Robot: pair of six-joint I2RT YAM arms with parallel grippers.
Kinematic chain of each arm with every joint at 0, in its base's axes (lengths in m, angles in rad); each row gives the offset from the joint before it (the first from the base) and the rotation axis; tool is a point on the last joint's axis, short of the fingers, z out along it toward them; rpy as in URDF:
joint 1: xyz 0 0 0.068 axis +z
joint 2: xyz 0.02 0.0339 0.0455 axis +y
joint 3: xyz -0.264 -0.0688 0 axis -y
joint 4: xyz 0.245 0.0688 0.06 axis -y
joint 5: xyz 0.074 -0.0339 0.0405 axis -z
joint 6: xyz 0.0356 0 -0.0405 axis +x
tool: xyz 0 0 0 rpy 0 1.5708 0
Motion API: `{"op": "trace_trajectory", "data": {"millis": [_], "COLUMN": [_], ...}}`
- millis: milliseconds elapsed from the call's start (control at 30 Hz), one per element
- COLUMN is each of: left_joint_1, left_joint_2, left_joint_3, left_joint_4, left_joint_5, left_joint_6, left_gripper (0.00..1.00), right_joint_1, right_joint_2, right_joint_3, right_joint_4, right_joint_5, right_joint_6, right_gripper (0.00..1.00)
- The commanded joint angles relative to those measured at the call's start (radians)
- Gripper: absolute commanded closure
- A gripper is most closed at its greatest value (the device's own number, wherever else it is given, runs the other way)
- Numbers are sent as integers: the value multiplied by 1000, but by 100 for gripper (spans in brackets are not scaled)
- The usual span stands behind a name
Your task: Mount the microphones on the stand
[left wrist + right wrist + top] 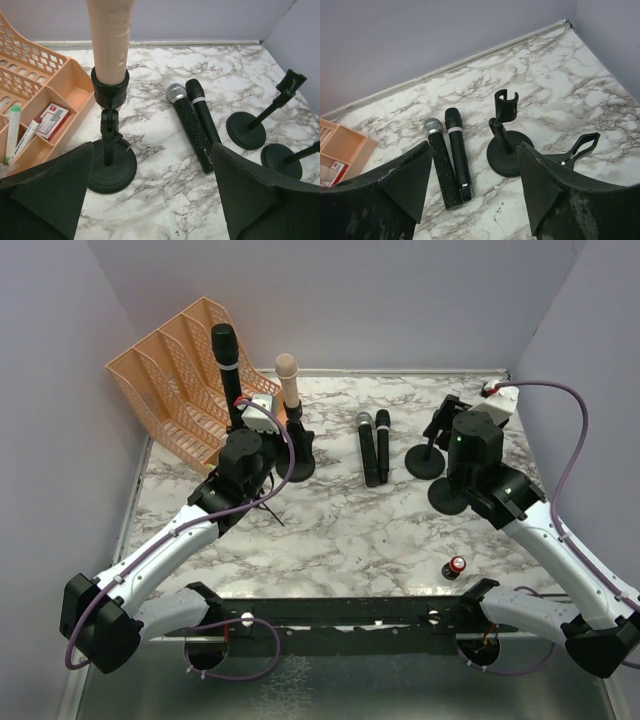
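A peach-pink microphone (288, 378) stands upright in the clip of a black stand (300, 462); it also shows in the left wrist view (111, 35). An all-black microphone (226, 360) stands upright behind my left wrist, its lower end hidden. A silver-headed microphone (368, 448) and another black microphone (383, 445) lie side by side mid-table. They also show in the right wrist view: silver-headed (440, 165) and black (457, 150). Two stands (427, 458) (450, 496) have no microphone in them. My left gripper (150, 195) is open by the pink microphone's stand. My right gripper (475, 185) is open above the right-hand stands.
An orange file organizer (175, 375) stands at the back left, holding a small box (52, 120) and markers (15, 132). A red-topped battery (456, 566) sits near the front right. Grey walls close the table's left, back and right sides.
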Motion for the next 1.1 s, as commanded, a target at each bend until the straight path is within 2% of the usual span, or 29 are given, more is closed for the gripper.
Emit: {"op": "trace_trajectory", "data": {"millis": [0,267,433,600,733,833,1067], "left_joint_1": [3,3,3,3,3,2,-7], "left_joint_2": [-1,33,3,-10,10,40,105], "left_joint_3": [20,51,26,4,-7,-10,-16], "left_joint_4": [-71,-110,-90,-53,-17,10,41], "left_joint_5": [134,390,494,571,627,661,552], "left_joint_6": [41,117,134,116,78,48,-60], "left_gripper": [1,1,1,1,1,1,1], "right_joint_1": [-30,-60,-133,-259,-280,-290,-302], "right_joint_2": [3,20,61,50,10,2,14], "right_joint_3": [25,21,23,-29,-87,-126,-173], "right_joint_4": [-90,-133,-215,-266,-285,-302,-266], "right_joint_5": [-61,-78,-1,-36,-48,-63,-183], "right_joint_6": [-14,5,8,43,100,141,190], "right_gripper": [27,27,27,25,25,25,27]}}
